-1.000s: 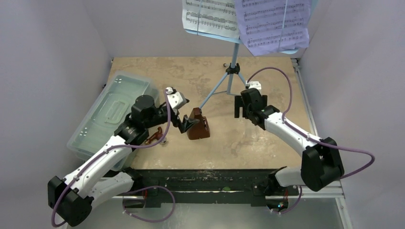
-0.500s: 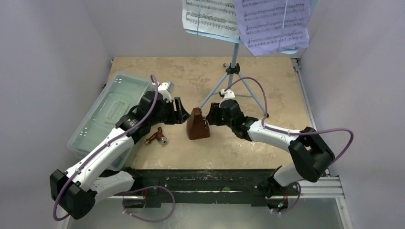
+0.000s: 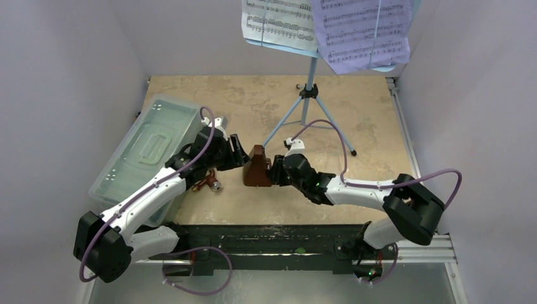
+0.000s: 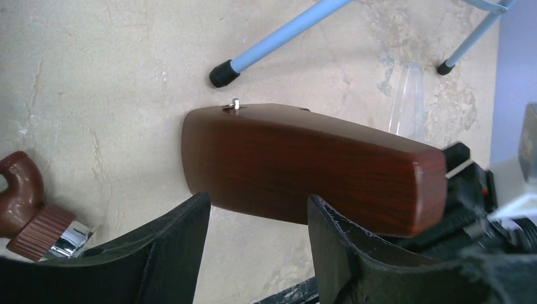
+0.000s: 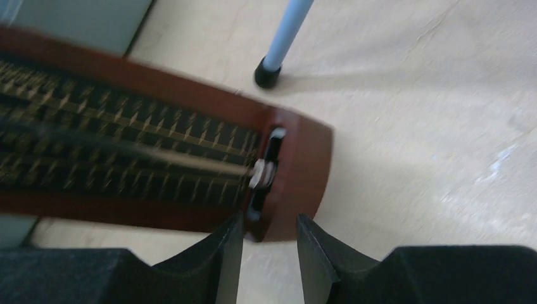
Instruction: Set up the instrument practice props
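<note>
steadying the metronome (image 3: pixel 258 168) between the two arms is, in my judgement, the step in hand. it stands in the middle of the table (image 3: pixel 367 183), near the closest foot of the music stand (image 3: pixel 308 88). its scale face is bare, and the clear cover (image 4: pixel 406 101) stands apart on the table beyond it. the sheet-music pages (image 3: pixel 329 28) are already on the stand.

the left gripper (image 3: pixel 239 158) is at the left side of the metronome and the right gripper (image 3: pixel 277 171) at its right side. in the left wrist view the two fingers stand apart with the wooden wall just behind them, and i cannot tell if they press on it. in the right wrist view the fingers stand at the lower end, by the base. that picture is blurred, so i cannot tell if this one grips either.

to do it well, one gripper should take the wide lower part, where the walls are more parallel. the tapered top can slip out of a squeeze. the two arms should not push against each other, or the body tips toward the stand leg. the small brown tap-like fitting beside the left arm and the clear plastic box (image 3: pixel 149 145) should not be swept.
</note>
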### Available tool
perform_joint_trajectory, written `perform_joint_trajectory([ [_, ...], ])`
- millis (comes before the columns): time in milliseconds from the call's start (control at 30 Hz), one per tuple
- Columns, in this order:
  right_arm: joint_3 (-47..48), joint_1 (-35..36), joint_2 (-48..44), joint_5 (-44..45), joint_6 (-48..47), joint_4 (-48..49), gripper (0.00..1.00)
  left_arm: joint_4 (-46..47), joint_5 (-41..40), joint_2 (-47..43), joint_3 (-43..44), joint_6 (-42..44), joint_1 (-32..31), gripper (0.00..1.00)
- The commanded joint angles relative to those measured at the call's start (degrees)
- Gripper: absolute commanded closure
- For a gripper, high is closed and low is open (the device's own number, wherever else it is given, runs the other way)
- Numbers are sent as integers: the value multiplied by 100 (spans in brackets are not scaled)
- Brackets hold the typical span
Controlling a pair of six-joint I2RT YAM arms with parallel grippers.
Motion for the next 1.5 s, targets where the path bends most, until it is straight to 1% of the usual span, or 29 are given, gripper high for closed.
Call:
perform_joint_trajectory([
  [0, -107, 306, -537, -517, 833, 376, 60, 481, 46, 246, 140, 201, -5, 43],
  [100, -274, 314, -901, -368, 748, 122, 56, 383, -28, 296, 202, 369, -3, 43],
  [167, -448, 281, -1165, 13, 71, 218, 52, 285, -57, 219, 249, 519, -4, 43],
  [233, -693, 195, -1439, 87, -819, 585, 50, 56, -225, 62, 326, 701, 1, 43],
  [267, -861, 143, -1608, -82, -1311, 925, 47, -19, -249, -43, 374, 830, -6, 42],
  [300, -1082, 71, -1820, -284, -2023, 1357, 44, -74, -208, -151, 441, 938, -7, 39],
  [333, -1282, 33, -1921, -488, -2336, 1754, 39, -83, -149, -236, 473, 1031, -7, 33],
  [367, -1484, -60, -2066, -738, -2902, 2087, 33, -58, 26, -290, 544, 1087, -5, 27],
  [400, -1656, -212, -2186, -984, -3168, 2404, 29, 4, 264, -291, 605, 1111, -6, 22],
  [433, -1774, -505, -2204, -1373, -3337, 2654, 27, 69, 571, -237, 671, 1072, -7, 19],
  [500, -1830, -950, -2116, -2466, -3767, 2930, 26, 213, 926, -53, 844, 928, -7, 17],
  [533, -1832, -1028, -2024, -3007, -4034, 3060, 25, 242, 964, 29, 932, 838, -3, 17],
  [600, -1856, -1108, -1820, -3399, -4349, 3348, 27, 412, 964, 115, 1022, 699, -3, 19],
  [667, -2013, -1259, -1517, -3875, -4436, 4196, 36, 530, 762, 140, 1072, 618, -7, 23],
  [733, -2081, -1427, -1205, -4379, -4569, 4759, 46, 558, 676, 205, 1145, 637, -7, 27],
  [800, -2069, -1588, -778, -4886, -4532, 5292, 50, 522, 705, 293, 1230, 710, -7, 31],
  [933, -1968, -1883, 124, -5524, -4241, 6259, 49, 431, 701, 375, 1248, 867, -4, 38],
  [967, -1897, -1928, 282, -5662, -4210, 6300, 48, 396, 707, 409, 1248, 889, -7, 41],
  [1033, -1850, -1939, 503, -5612, -4188, 6433, 45, 352, 716, 467, 1226, 934, -7, 45],
  [1200, -1754, -1939, 881, -5677, -4309, 6581, 44, 365, 745, 512, 1041, 996, -5, 47],
  [1267, -1723, -1940, 1088, -5701, -4261, 6820, 44, 365, 723, 530, 1020, 1020, -7, 48],
  [1367, -1645, -1943, 1407, -5744, -4168, 7144, 49, 350, 686, 564, 1011, 1070, -3, 50],
  [1467, -1548, -1973, 1670, -5647, -4166, 7263, 50, 286, 650, 640, 1021, 1131, -6, 52],
])
